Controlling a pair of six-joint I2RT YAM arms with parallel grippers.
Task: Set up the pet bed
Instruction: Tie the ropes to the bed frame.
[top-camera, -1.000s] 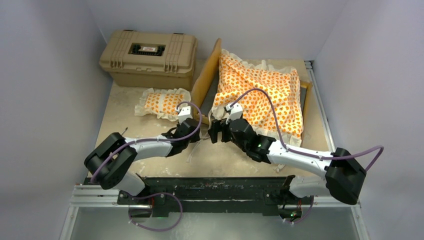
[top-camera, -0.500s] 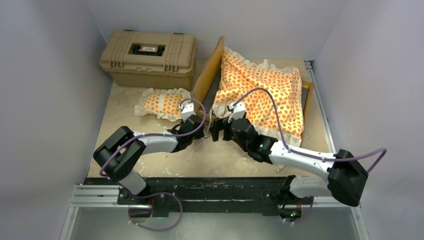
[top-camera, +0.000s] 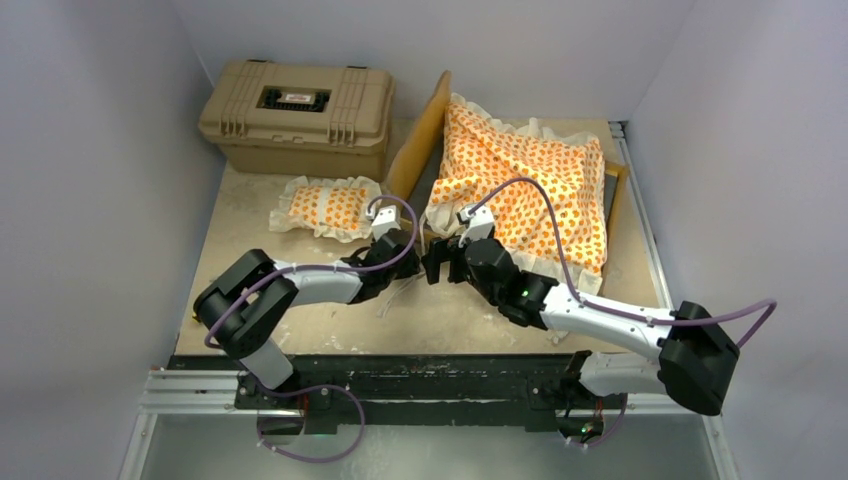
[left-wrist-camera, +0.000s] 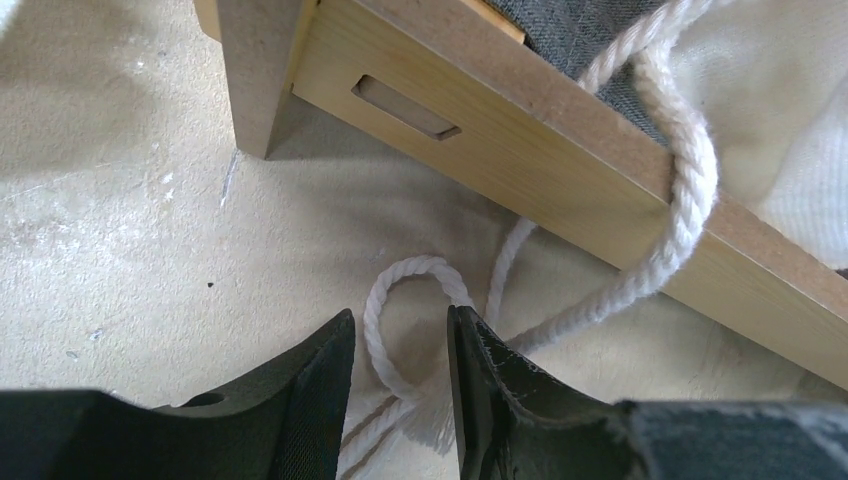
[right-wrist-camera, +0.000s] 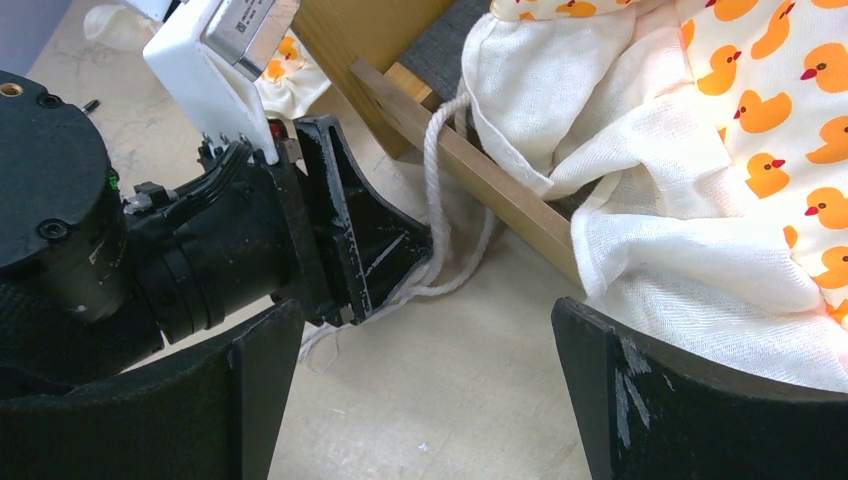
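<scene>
Over the last second the left arm has slid forward and to its right along the counter (top-camera: 235, 215), bringing the left end effector (left-wrist-camera: 400, 330) up to the near corner of the pet bed frame (left-wrist-camera: 500, 140). Its fingers have eased apart a little and now stand partly spread. A white rope (left-wrist-camera: 690, 185) hangs over the frame's rail and loops on the counter between them, not visibly pinched. The mattress cushion (right-wrist-camera: 760, 110) lies rumpled in the frame, its white ruffle spilling over that same near rail. The right end effector (right-wrist-camera: 428, 320) has opened the rest of the way and hovers spread wide and empty just beside the left one, facing the ruffled corner. The pillow (top-camera: 325, 207) sits on the counter left of the headboard, apart from the bed and in front of the tan hard case (top-camera: 295, 112). My reading is that the arms are occupied with the stray rope and the cushion edge, so the cushion is not yet squared in the frame and the pillow is still to be placed
</scene>
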